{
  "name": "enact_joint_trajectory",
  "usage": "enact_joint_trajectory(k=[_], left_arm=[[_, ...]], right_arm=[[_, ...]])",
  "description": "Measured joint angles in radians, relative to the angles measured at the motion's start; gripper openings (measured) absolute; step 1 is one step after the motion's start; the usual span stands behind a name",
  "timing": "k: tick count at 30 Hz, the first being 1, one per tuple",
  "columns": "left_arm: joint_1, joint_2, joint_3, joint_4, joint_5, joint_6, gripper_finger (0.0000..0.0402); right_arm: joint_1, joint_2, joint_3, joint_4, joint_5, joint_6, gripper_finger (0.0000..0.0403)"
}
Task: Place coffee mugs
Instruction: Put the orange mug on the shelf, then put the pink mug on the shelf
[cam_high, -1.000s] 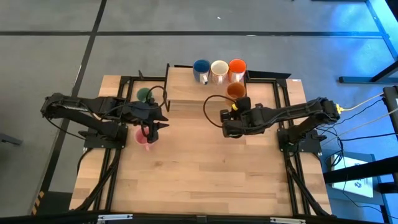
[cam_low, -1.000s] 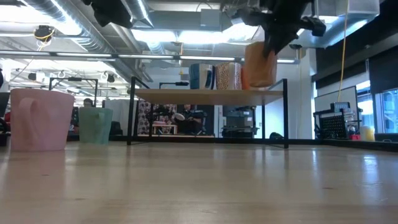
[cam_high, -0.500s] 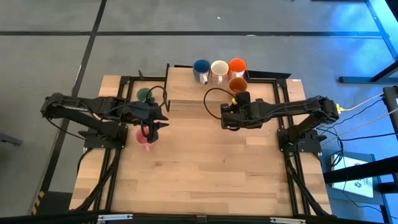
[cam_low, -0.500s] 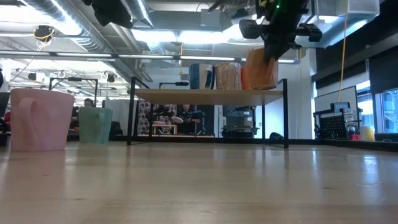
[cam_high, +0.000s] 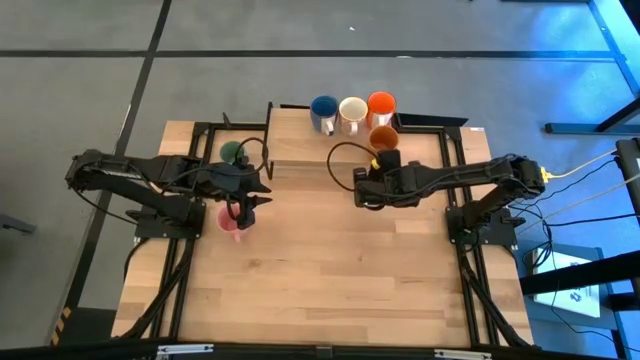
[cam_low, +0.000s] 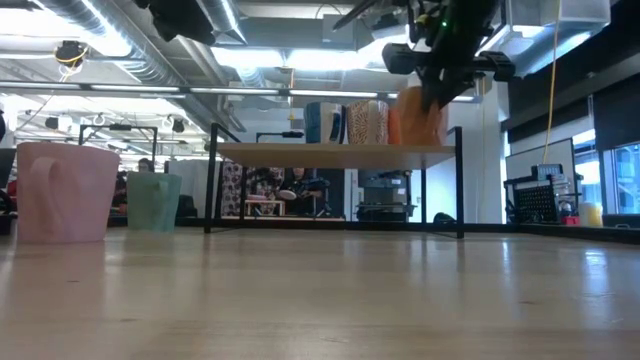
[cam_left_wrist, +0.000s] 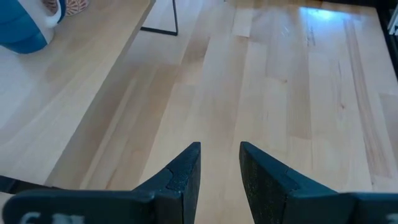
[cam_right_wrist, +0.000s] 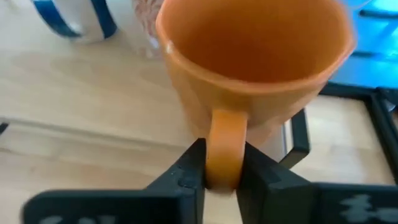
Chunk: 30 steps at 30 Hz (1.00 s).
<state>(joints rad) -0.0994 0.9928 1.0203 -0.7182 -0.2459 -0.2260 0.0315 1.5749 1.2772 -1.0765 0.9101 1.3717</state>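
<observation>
The darker orange-brown mug (cam_right_wrist: 252, 68) is pinched by its handle between the two fingers of the right end effector (cam_right_wrist: 221, 168), upright, mouth up. Seen from overhead, this mug (cam_high: 381, 137) sits over the right end of the raised wooden shelf (cam_high: 295, 145), just ahead of the end effector (cam_high: 385, 158); whether its base touches the shelf cannot be told. Straight beyond it stand the bright orange-red mug (cam_high: 381, 105), the white mug (cam_high: 352, 110) and the blue mug (cam_high: 324, 110) in a close row along the shelf's far edge, leaving little room past the held one. In the right wrist picture the blue mug (cam_right_wrist: 74, 18) is cut off at the edge and the white one is only a blur beside it.

The left end effector (cam_high: 250, 203) hangs over the counter (cam_high: 330, 290) with its fingers (cam_left_wrist: 186, 177) slightly apart, gripping nothing. The pink mug (cam_high: 231, 222) stands directly beneath it, partly hidden by the arm, and the green mug (cam_high: 233, 152) lies farther along, beside the shelf's left end. From counter height both show upright on the boards, the pink mug (cam_low: 65, 190) and the green mug (cam_low: 153, 201).
</observation>
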Motion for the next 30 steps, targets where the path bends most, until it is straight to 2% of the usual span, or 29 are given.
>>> enact_joint_trajectory(k=[8,15,19,23,27,30], left_arm=[[0.000,0.000,0.000,0.000,0.000,0.000,0.0105],[0.000,0.000,0.000,0.000,0.000,0.000,0.0105],[0.000,0.000,0.000,-0.001,0.004,-0.001,0.0105],[0.000,0.000,0.000,-0.006,0.050,-0.003,0.0105],[0.000,0.000,0.000,-0.006,0.067,-0.028,0.0110],[0.000,0.004,0.000,-0.018,0.134,-0.041,0.0126]], right_arm=[[0.001,-0.007,-0.001,0.002,-0.013,-0.002,0.0128],[0.002,-0.093,0.008,-0.004,-0.036,-0.068,0.0188],[0.037,-0.154,0.068,0.003,-0.173,-0.185,0.0202],[0.129,-0.174,0.142,0.022,-0.300,-0.315,0.0204],[0.237,-0.169,0.147,0.136,-0.324,-0.417,0.0204],[0.299,-0.136,0.123,0.232,-0.328,-0.474,0.0204]])
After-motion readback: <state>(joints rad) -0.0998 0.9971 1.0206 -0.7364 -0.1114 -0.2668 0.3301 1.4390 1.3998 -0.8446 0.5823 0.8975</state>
